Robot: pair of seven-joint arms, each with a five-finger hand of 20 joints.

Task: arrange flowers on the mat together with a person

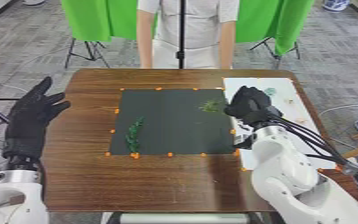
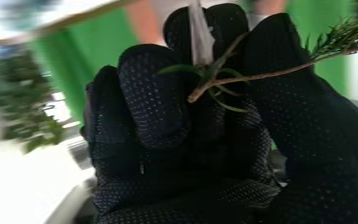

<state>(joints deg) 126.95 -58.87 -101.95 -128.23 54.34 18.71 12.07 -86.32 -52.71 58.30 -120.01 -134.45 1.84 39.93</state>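
In the head view my right hand [image 1: 249,104] is at the line between the dark mat [image 1: 171,115] and the white sheet [image 1: 269,86], curled on a green sprig [image 1: 213,106] that sticks out over the mat's upper right. The right wrist view has my right hand [image 2: 202,160] with the sprig's brown stem [image 2: 282,71] pinched between thumb and fingers. A dark green leafy stem [image 1: 134,135] lies on the mat's lower left. My left hand [image 1: 35,112] is raised off the table's left side, its fingers straight and holding nothing.
Small pale flowers [image 1: 270,92] lie on the white sheet at the right. Orange marks run round the mat's edge on the brown table [image 1: 87,175]. A person [image 1: 186,30] stands behind the far edge, arms hanging down, with a thin black pole [image 1: 182,42] in front.
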